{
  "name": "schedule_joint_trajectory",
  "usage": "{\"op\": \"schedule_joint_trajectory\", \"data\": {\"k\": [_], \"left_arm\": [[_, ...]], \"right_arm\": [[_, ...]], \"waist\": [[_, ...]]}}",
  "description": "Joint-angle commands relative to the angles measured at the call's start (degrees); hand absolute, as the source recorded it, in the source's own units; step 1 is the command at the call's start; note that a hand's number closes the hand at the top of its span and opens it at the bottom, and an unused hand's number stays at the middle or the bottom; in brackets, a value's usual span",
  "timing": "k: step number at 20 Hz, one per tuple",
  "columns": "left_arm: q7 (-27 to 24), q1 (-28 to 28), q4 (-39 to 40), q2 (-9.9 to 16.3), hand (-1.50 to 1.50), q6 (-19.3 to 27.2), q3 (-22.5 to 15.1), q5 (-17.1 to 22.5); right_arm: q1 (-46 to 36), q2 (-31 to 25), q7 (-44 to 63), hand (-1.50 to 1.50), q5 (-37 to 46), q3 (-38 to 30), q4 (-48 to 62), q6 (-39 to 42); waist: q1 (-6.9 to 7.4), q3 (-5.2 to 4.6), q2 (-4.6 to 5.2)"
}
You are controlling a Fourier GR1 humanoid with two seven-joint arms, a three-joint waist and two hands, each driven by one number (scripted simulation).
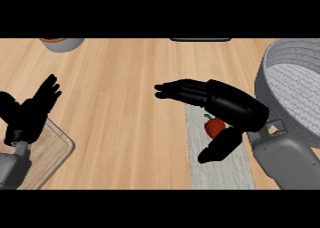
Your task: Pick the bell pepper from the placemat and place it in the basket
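Wooden counter [136,133]: right hand [221,104] hovers spread over bell pepper [214,127] on placemat [218,171]; left hand [27,113] rests open.

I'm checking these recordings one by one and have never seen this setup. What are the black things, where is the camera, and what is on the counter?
The camera sits at the robot's head and looks steeply down at a wooden counter. The black shapes are the robot's two hands on grey forearms, coming in from the lower edge.

The left hand is at the left, open with fingers up, resting above a wooden board. The right hand hangs over a red bell pepper, which lies on a pale placemat. Its fingers are spread above the pepper and its thumb is below it; nothing is held yet.

The large grey basket at the right is where the pepper should go. At the top edge, a bowl and a dark object are cut off.
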Motion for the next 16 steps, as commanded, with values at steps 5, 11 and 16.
{"op": "schedule_joint_trajectory", "data": {"k": [5, 11, 16], "left_arm": [[-0.6, 0.6, 0.0, -0.5, 0.0, -1.2, 0.8, 0.4], [1.0, -2.7, 2.6, -1.1, 0.0, -0.2, 1.2, -1.7], [-0.4, -2.9, 4.1, -1.5, 0.0, -3.5, 3.1, -1.0]], "right_arm": [[-16.6, -9.2, 19.9, -1.5, 6.7, -6.7, 1.8, 7.9], [-20.2, -13.0, 22.3, -1.5, -0.8, -6.5, 6.5, 25.2], [-23.4, -15.0, 22.7, -1.5, -7.0, -11.9, 10.1, 34.6]], "waist": [[0.39, -0.03, 0.24], [-0.28, 0.06, 0.47], [-0.08, 0.09, 0.39]]}}
